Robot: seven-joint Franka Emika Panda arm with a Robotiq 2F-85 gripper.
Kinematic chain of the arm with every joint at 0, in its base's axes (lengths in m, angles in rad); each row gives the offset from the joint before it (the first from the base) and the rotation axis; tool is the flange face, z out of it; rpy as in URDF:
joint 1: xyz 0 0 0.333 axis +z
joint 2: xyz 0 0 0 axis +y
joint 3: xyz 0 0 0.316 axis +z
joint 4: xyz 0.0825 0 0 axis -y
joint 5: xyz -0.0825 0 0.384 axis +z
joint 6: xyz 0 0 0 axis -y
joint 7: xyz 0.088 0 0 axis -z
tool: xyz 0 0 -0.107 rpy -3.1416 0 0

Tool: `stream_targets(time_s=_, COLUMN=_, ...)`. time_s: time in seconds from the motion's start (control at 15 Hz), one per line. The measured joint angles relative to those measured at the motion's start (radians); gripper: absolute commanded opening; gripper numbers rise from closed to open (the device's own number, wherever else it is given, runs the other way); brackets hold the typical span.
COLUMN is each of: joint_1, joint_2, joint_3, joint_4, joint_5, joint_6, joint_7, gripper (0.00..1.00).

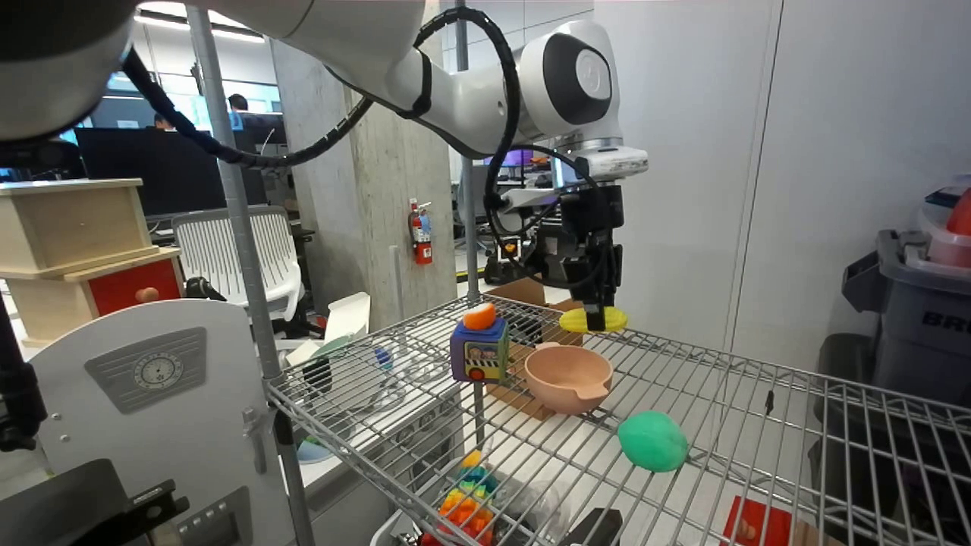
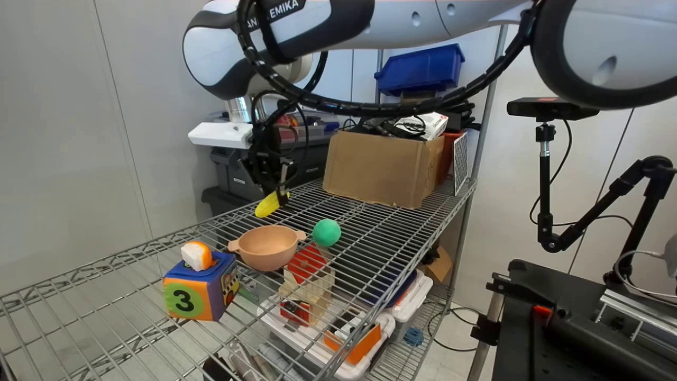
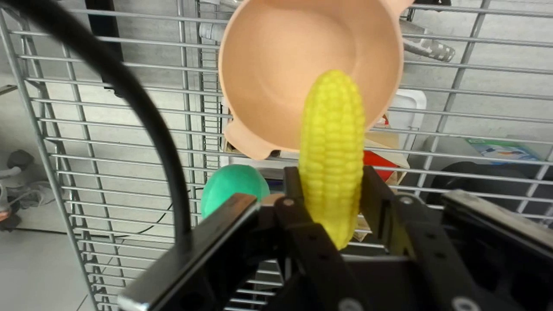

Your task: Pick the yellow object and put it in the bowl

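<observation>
One block [image 2: 201,288] reads "3", the arm [image 2: 404,22] "EMIKA"; the tool [image 3: 332,183] grips yellow corn [image 3: 332,134] near the bowl [image 3: 246,73].

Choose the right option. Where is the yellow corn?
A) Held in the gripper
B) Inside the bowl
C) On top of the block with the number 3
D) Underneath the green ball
A: the wrist view shows the yellow corn in the gripper with a finger on each side, and both exterior views show it outside the bowl.

Bowl [image 1: 567,385] open above — block [image 1: 479,353] beside, green ball [image 1: 652,441] near, wire shelf [image 1: 683,346] below
</observation>
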State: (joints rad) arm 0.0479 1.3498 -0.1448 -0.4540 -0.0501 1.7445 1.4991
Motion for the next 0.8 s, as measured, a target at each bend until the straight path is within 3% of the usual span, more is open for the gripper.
stream_targets(time_s=0.27, joint_1=0.006, joint_2=0.001, joint_3=0.008, joint_4=0.000, joint_5=0.000, joint_6=0.000, joint_7=-0.032, gripper=0.98)
stream_targets(time_s=0.8, joint_1=0.009, joint_2=-0.001, joint_3=0.047, joint_4=0.000, joint_5=0.017, joint_6=-0.033, joint_7=-0.104, gripper=1.00)
